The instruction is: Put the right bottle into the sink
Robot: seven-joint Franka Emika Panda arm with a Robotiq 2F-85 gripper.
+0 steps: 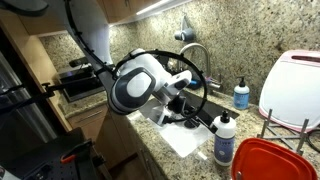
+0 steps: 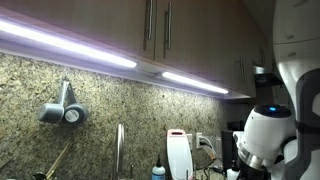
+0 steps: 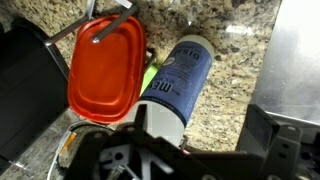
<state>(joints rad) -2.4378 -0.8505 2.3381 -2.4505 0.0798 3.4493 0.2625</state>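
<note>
Gripper (image 3: 192, 150) jaws are spread wide, nothing held. Right bottle (image 3: 178, 80) is close ahead, its near end beside one finger, outside the gap between my fingers; contact not evident. Its body runs straight away from me in the wrist view. In an exterior view it stands upright on the granite counter, so I'd judge the grip goes across the body. Red container (image 3: 105, 65) crowds one side, sink (image 3: 300, 60) lies on the other.

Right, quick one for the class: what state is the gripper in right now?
Gripper: open, holding nothing; the right bottle is close ahead of it, not gripped.
</note>
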